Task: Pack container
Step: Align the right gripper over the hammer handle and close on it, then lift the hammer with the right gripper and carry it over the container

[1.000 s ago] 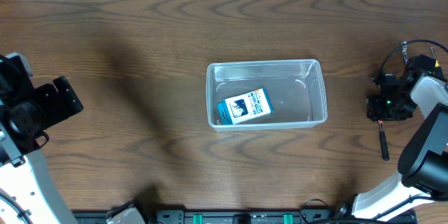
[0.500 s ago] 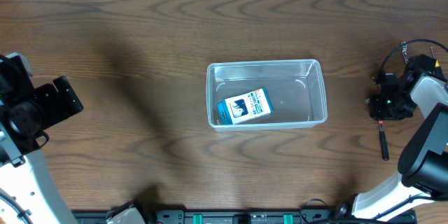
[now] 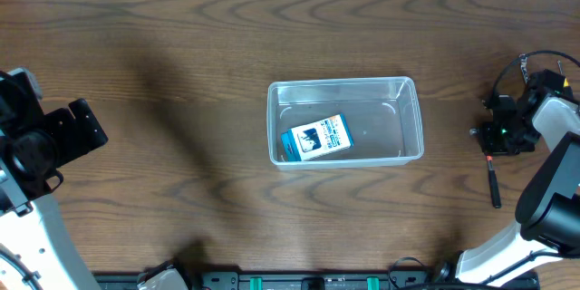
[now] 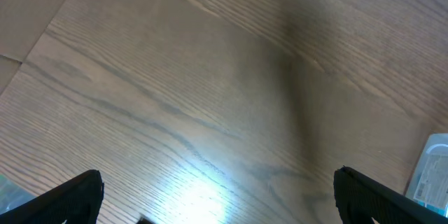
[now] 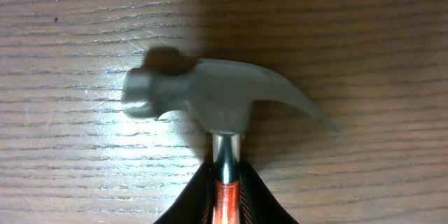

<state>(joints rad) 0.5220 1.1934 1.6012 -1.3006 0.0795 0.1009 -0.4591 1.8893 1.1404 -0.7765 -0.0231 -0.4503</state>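
The container (image 3: pixel 344 82) is a clear plastic tub at the table's middle, with a blue-and-white box (image 3: pixel 316 137) lying in its left part. My right gripper (image 3: pixel 497 136) is at the far right, shut on a hammer whose dark handle (image 3: pixel 494 186) sticks out toward the front. In the right wrist view the grey hammer head (image 5: pixel 217 101) sits over the wood and the fingers (image 5: pixel 225 196) clamp the orange-banded neck. My left gripper (image 3: pixel 77 131) is far left, open and empty (image 4: pixel 224 203). The container's corner shows in the left wrist view (image 4: pixel 430 168).
Dark wooden table (image 3: pixel 181 54) all around the tub. Arm bases and cables run along the front edge (image 3: pixel 308 281). The right arm's body (image 3: pixel 553 190) stands at the right edge.
My right gripper has closed on the hammer. The left arm, the container and the box have not moved.
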